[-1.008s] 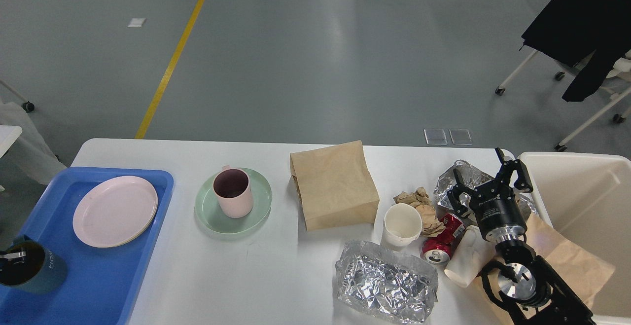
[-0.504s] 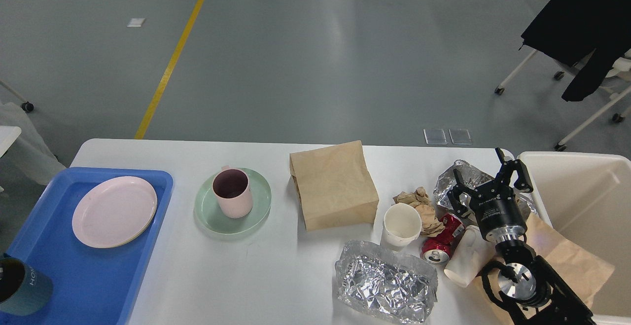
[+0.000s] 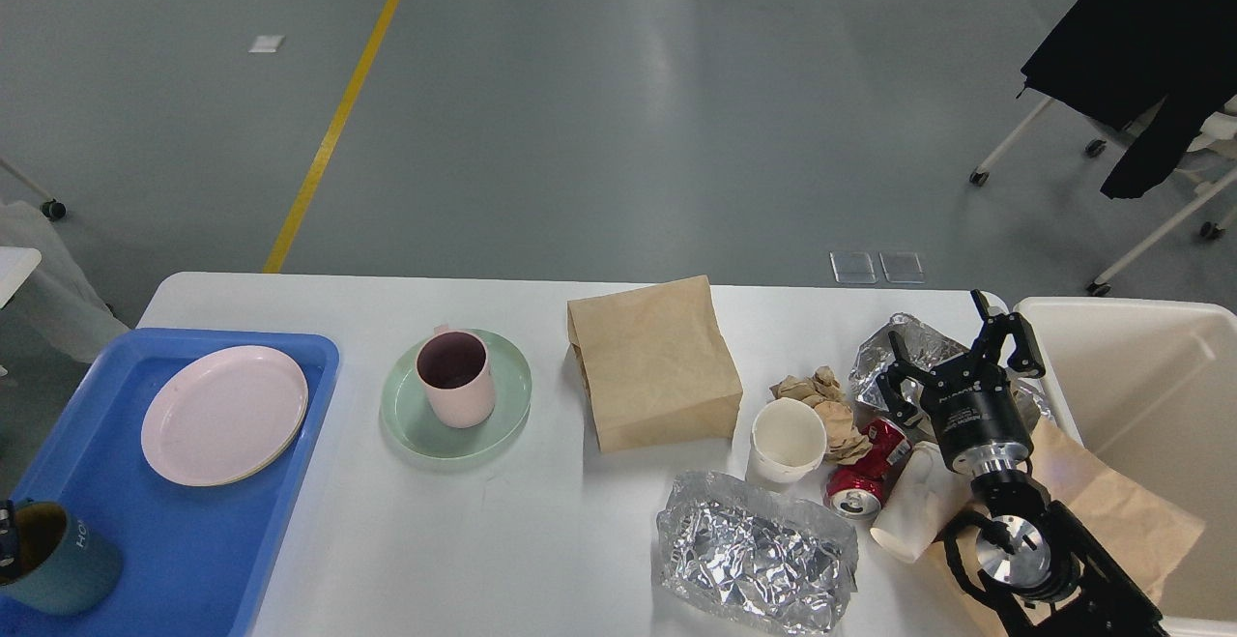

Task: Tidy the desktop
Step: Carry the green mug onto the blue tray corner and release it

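Change over the last second: the dark teal cylindrical mug [image 3: 53, 560] at the near-left corner of the blue plastic tray [image 3: 193, 560] first slid left, nearly out of frame, then came back right and now stands more fully in view. A sliver of dark metal touches its left rim at the frame edge; probably the left gripper [image 3: 6, 540], but too little shows to tell whether it is parted or clamped. Judgement: the mug is being set down on the tray, so the dish-sorting step looks close to done for that item.

Right gripper [image 3: 957, 357]: unmoved across all three frames, fingers spread wide, holding nothing, poised above the far-right clutter.

The large white rounded-corner desktop [image 3: 483, 540] spans the whole near field, under both arms. Directly below and beside the right gripper: crumpled foil wad [image 3: 904, 347], crushed red drink can [image 3: 865, 473], and tipped white paper cup [image 3: 913, 506]. The cream-white rectangular bin [image 3: 1140, 405] stands just right of it.

Still uncleared: pink mug [image 3: 454, 378] on green round plate [image 3: 456, 407], centre-left.
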`<action>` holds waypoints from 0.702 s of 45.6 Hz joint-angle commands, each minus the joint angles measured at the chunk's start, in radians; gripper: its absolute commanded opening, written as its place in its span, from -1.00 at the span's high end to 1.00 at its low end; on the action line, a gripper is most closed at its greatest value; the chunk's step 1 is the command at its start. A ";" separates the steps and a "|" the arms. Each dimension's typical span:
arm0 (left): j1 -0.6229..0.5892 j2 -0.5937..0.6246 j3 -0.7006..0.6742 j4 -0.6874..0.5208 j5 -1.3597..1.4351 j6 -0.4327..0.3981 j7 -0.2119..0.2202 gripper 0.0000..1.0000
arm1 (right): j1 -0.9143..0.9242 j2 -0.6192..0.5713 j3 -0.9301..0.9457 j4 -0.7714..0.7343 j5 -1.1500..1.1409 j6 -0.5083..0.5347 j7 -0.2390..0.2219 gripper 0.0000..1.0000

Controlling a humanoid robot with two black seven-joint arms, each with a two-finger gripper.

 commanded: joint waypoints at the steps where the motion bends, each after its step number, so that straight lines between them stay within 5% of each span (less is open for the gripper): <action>1: 0.000 0.001 0.002 0.000 -0.005 0.002 0.008 -0.66 | 0.000 0.000 0.000 0.000 0.000 0.000 0.000 -1.00; 15: -0.144 0.087 0.054 -0.082 -0.003 -0.011 0.013 -0.71 | 0.000 0.000 0.000 0.002 0.000 0.000 0.000 -1.00; 26: -0.534 0.066 0.371 -0.237 -0.017 -0.080 0.005 -0.85 | 0.000 0.000 -0.001 0.002 0.000 0.000 0.000 -1.00; 32: -0.778 -0.075 0.558 -0.322 -0.037 -0.154 0.008 -0.92 | 0.000 0.000 0.000 0.002 0.001 0.000 0.000 -1.00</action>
